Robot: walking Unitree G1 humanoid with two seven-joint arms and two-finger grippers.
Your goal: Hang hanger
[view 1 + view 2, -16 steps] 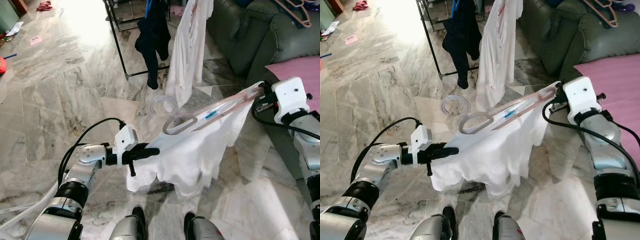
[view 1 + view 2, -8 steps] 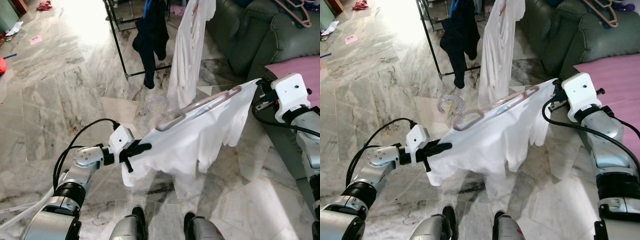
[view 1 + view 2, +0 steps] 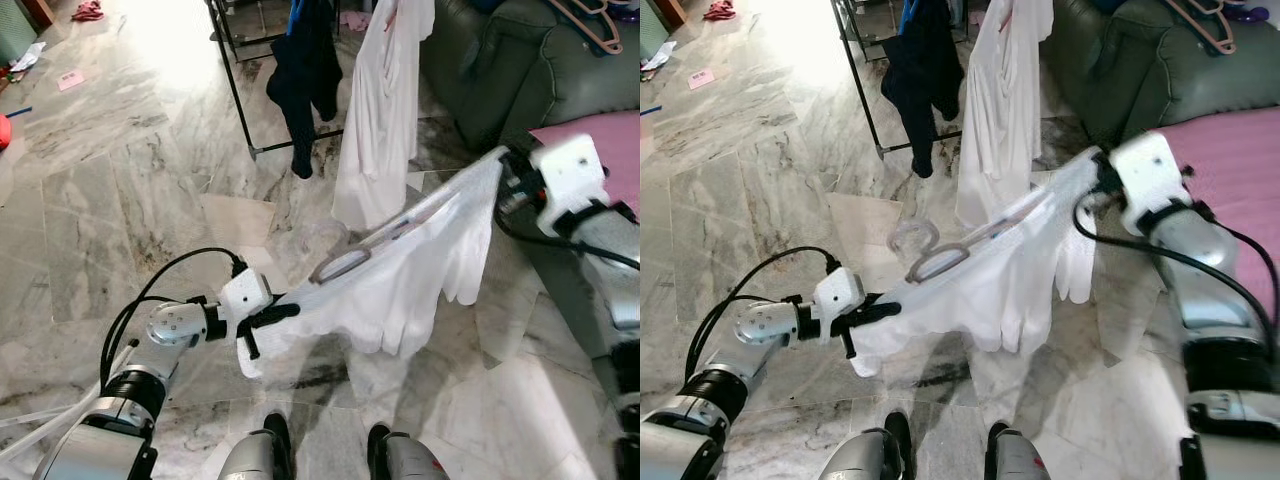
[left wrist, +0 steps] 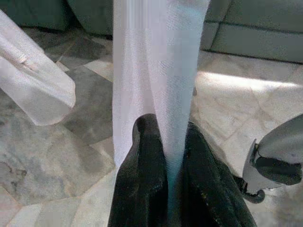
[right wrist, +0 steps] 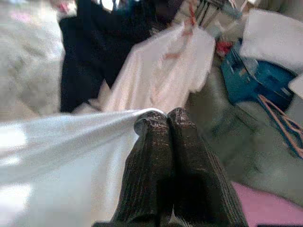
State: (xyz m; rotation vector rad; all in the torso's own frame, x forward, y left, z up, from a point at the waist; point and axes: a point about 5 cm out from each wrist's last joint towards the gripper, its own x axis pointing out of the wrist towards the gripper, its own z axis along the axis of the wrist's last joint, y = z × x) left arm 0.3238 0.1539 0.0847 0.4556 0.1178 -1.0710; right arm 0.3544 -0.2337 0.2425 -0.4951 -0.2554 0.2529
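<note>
left hand [image 3: 285, 312] pinched the near-left corner of the white shirt [image 3: 400, 285]. clear hanger [image 3: 350, 258] lay on the stretched shirt, between the hands. right hand [image 3: 507, 163] clamped the shirt's far-right edge, near the green sofa [image 3: 520, 70].

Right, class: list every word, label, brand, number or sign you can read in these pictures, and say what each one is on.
None can be read.
The white garment stretched between the left gripper and right gripper shows no print.
The clear hanger carries a small blue mark, too small to read.
</note>
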